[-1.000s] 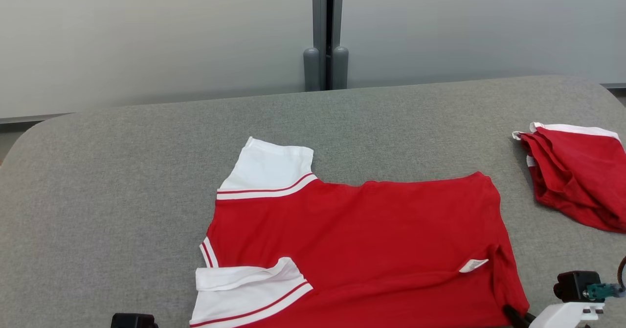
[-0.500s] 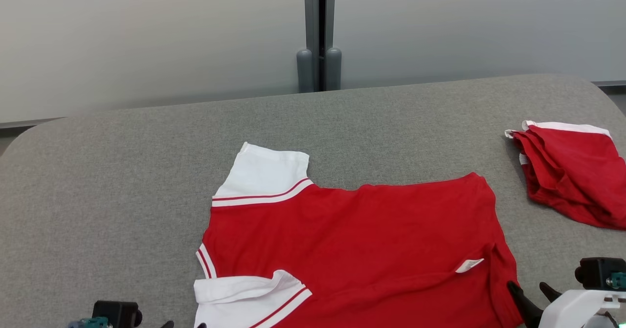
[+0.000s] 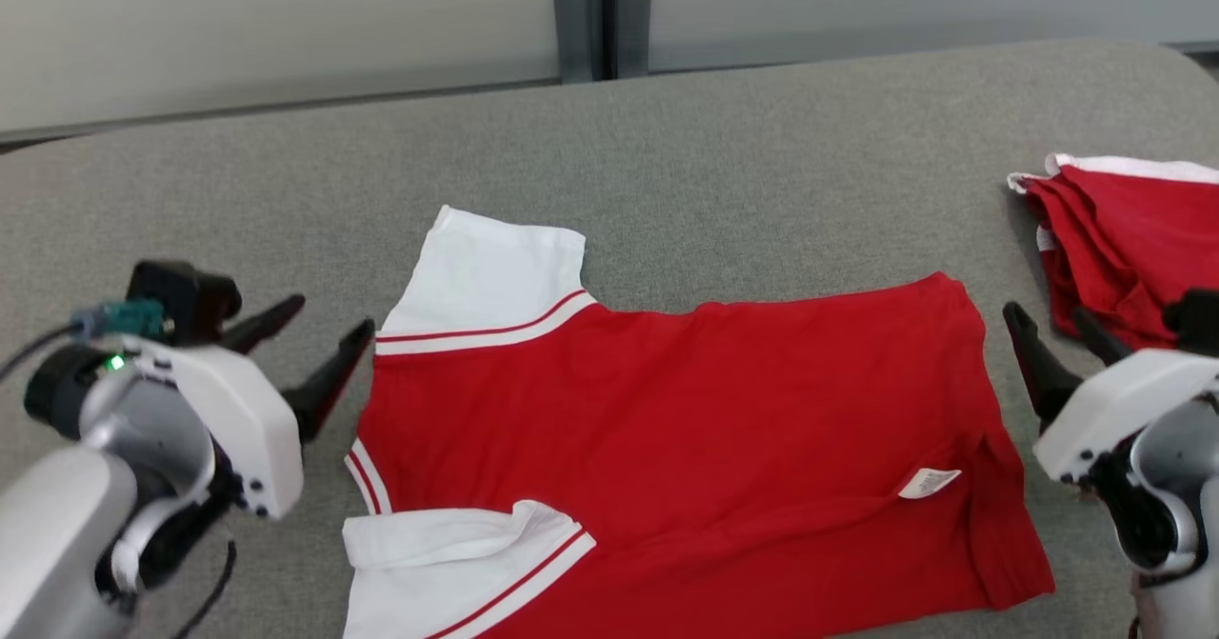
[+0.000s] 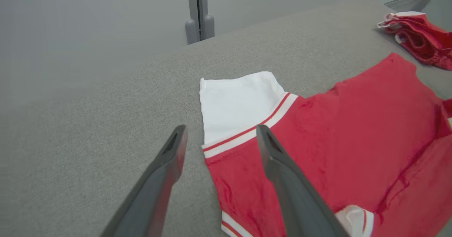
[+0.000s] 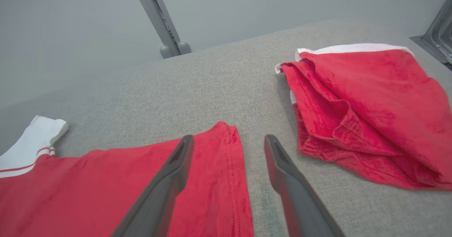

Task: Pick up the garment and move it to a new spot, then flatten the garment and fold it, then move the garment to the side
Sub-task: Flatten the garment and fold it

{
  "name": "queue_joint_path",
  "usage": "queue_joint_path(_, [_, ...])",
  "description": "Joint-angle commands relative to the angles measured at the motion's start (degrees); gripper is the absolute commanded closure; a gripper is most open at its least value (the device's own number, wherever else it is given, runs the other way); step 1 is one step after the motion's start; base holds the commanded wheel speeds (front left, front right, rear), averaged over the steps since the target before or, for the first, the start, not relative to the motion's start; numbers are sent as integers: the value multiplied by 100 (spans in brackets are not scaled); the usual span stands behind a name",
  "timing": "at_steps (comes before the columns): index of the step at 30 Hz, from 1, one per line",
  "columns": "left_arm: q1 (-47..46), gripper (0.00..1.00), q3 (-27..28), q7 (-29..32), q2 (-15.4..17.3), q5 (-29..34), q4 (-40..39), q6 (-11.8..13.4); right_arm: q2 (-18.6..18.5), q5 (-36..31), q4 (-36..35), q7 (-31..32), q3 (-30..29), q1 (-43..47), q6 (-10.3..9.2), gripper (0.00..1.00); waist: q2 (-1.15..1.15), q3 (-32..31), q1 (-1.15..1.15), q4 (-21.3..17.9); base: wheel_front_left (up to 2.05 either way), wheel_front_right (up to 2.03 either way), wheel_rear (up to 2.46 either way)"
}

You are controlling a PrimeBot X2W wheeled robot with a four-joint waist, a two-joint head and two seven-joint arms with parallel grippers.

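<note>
The red shirt (image 3: 686,429) lies spread on the tabletop (image 3: 762,144). The left claw (image 3: 331,315) and right claw (image 3: 1045,311) are wide open, empty.

Grey surface (image 3: 714,144) bears the garment (image 3: 686,429) and a possibly folded cloth (image 3: 1133,229).

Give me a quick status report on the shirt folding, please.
Left gripper open, empty, beside white sleeve. Right gripper open, empty, beside hem. Red shirt spread flat, unheld. Second red garment at right, apart.
</note>
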Motion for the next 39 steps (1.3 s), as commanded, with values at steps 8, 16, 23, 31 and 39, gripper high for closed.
queue_joint_path(8, [-2015, 0, -227, 924, -296, -38, 1298, -890, -87, -82, 1161, 89, 215, -1483, -2, 0, 0, 1012, 0, -216, 0, 0, 0])
queue_joint_path(16, [-3255, 0, -590, 1622, -691, -416, 2566, -1193, -129, 245, 1976, 362, 976, -2369, -2, 0, 0, 1461, 0, -417, 0, 0, 0])
queue_joint_path(23, [-3707, 0, -1104, 1835, -662, -607, 3081, -1216, -108, 531, 2096, 319, 1463, -2656, -2, 0, 0, 1675, 0, -595, 0, 0, 0])
queue_joint_path(31, [-4064, 0, -1502, 1616, -590, -813, 3529, -1207, -159, 831, 1921, 184, 1920, -2830, -2, 0, 0, 1884, 0, -789, 0, 0, 0])
queue_joint_path(39, [-4289, 100, -1901, 1457, -568, -1079, 3736, -1208, -228, 998, 1960, -25, 2162, -2901, -2, 100, 0, 1913, 0, -838, 0, 0, 0])
